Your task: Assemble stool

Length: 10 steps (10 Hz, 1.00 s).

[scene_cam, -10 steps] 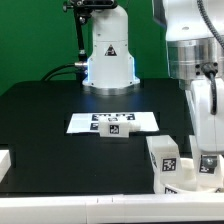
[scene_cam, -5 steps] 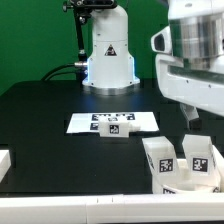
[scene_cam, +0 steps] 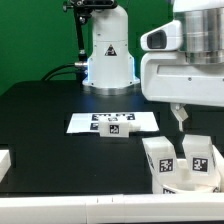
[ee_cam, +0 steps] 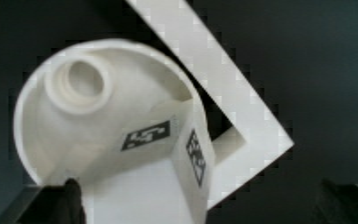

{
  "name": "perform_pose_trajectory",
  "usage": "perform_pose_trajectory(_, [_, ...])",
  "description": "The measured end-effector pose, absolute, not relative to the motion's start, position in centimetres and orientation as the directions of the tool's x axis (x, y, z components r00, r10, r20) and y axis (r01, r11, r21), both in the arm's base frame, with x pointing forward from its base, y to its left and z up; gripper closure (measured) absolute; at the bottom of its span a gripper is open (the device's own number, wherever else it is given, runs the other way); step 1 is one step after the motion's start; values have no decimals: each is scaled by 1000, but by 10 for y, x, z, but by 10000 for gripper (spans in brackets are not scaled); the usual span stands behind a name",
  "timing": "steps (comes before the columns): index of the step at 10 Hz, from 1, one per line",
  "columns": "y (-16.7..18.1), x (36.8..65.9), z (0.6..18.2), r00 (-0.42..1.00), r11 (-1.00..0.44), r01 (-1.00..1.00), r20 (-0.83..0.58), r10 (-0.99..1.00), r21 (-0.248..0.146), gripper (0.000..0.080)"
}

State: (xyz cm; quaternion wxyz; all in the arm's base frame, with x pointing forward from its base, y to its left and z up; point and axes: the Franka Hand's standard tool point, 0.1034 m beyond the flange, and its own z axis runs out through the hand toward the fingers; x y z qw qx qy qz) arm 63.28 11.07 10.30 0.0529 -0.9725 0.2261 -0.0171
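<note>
Two chunky white stool legs [scene_cam: 165, 158] [scene_cam: 198, 155] with black-and-white tags stand close together at the front of the exterior view's right. My gripper [scene_cam: 180, 116] hangs above and just behind them, apart from them. In the wrist view a white stool part [ee_cam: 123, 120] with a round socket and two tags lies below the gripper [ee_cam: 197, 205]. The dark fingertips [ee_cam: 51, 200] stand wide apart at either side, and nothing is held between them. That part is the seat disc.
The marker board [scene_cam: 85, 124] lies mid-table with a small white tagged block [scene_cam: 117, 128] on it. The robot base [scene_cam: 108, 55] stands behind. A white rail runs along the front edge [scene_cam: 90, 211] and left [scene_cam: 4, 160]. A white L-shaped wall [ee_cam: 229, 80] lies beside the part.
The gripper was down at the stool legs on the right one second ago. It has risen clear of them and turned. The legs have shifted slightly to the exterior view's left.
</note>
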Motion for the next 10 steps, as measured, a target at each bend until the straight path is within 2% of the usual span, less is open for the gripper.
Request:
perform_pose_trajectory(1, [110, 635, 104, 967, -964, -249, 36, -254, -96, 150])
perform_pose_trajectory(2, [116, 631, 97, 993, -990, -111, 38, -114, -83, 150])
perform_pose_trajectory(6, [110, 631, 95, 985, -985, 166, 54, 163, -51, 150])
perform_pose_trajectory(7, [110, 631, 95, 973, -973, 227, 57, 224, -45, 150])
perform_pose_trajectory(8, [110, 632, 96, 903, -905, 426, 54, 425, -6, 150])
perform_pose_trajectory(10, [109, 627, 83, 787, -788, 616, 28, 616, 11, 150])
